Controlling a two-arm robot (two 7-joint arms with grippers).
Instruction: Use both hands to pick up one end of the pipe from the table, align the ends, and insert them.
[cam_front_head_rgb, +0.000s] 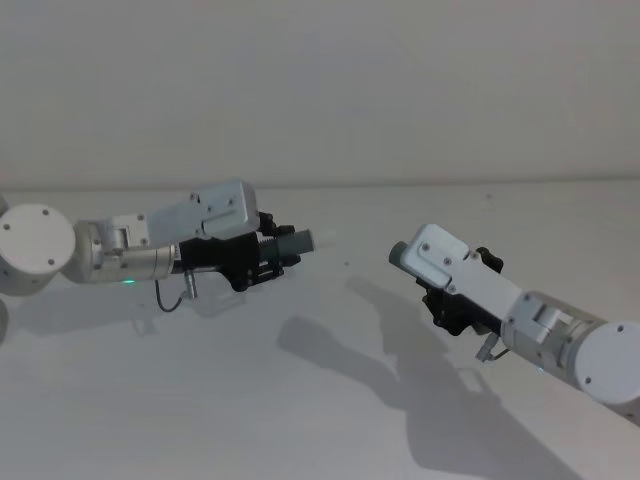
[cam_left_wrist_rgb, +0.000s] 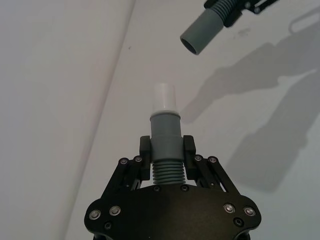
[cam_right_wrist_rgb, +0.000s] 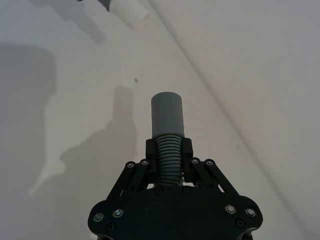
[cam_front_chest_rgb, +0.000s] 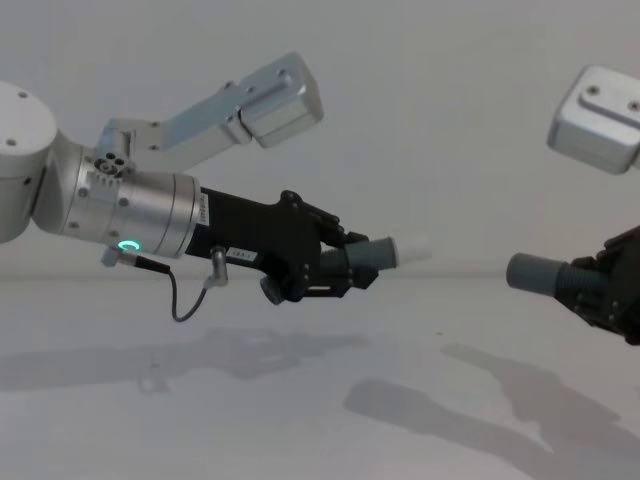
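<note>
While both tube pieces hang clear of the table (cam_front_head_rgb: 300, 430), the work appears to stand at the aligning step, with insertion not yet begun. At left, the left gripper (cam_front_chest_rgb: 345, 266), on the arm with the green ring (cam_front_chest_rgb: 127, 245), is clamped on the smooth grey collar of the left tube piece (cam_front_chest_rgb: 372, 256), whose white tip (cam_front_chest_rgb: 413, 247) points across toward the right. A clear gap separates the two ends. At right, the right gripper (cam_front_chest_rgb: 603, 285) is clamped on the ribbing of the right tube piece (cam_front_chest_rgb: 540, 272), its grey end facing left.

The next move likely calls for bringing the two pieces onto one line before the gap is closed, then driving the white tip straight into the grey end. A skewed approach could jam at the rim.

The chest view sets the ends at nearly the same height, the right one slightly lower. The left wrist view adds what that side-on look cannot: the right piece ends in an open mouth (cam_left_wrist_rgb: 192, 46), lying off to one side of the left piece's axis and angled to it. The right wrist view agrees, catching the white tip well off the line of its own piece.
</note>
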